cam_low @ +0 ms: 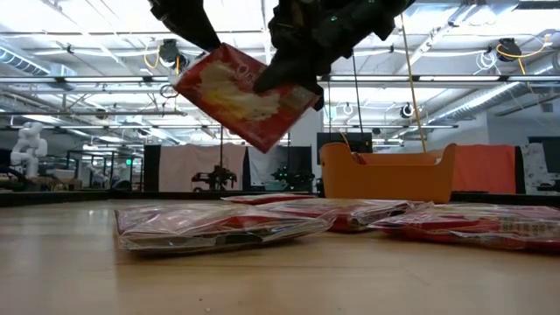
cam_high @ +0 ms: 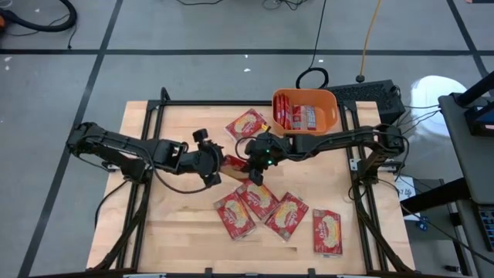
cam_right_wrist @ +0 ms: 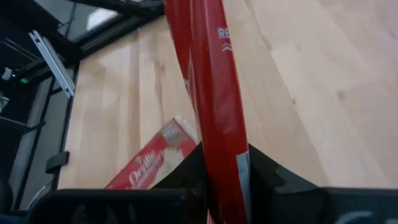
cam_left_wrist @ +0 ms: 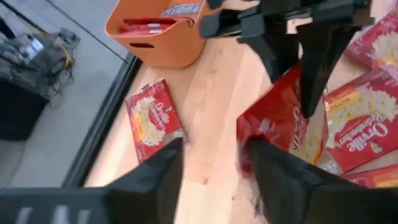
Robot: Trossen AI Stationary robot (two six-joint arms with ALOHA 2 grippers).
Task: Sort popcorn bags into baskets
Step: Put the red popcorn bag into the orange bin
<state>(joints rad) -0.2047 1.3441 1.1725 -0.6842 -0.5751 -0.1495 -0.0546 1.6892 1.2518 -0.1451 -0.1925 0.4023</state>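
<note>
One red popcorn bag point(cam_low: 241, 101) hangs tilted, high above the table's middle, between my two grippers. My right gripper point(cam_right_wrist: 221, 168) comes from the table's right and is shut on it. My left gripper point(cam_left_wrist: 214, 168) comes from the left and stands open, with the bag's left end point(cam_left_wrist: 252, 140) between its fingers, close to one of them. The orange basket point(cam_high: 333, 116) stands at the far edge, right of centre, with red packets inside. Other popcorn bags lie flat on the wood: one point(cam_high: 247, 123) left of the basket and several point(cam_high: 258, 199) near the front. My right gripper pinches the bag between its two fingers, one on each flat face, near the bag's right-hand edge point(cam_low: 282, 80). The fingers point(cam_left_wrist: 314, 68) slant down from the table's right. The bag is lifted clear of the table and hangs tilted. Whether my left gripper touches the bag's left end, I cannot tell.
A single bag point(cam_high: 328, 232) lies at the front right. Black frame rails point(cam_high: 154, 116) run along the table's left, right and far sides. Bare wood point(cam_high: 177, 224) lies at the front left.
</note>
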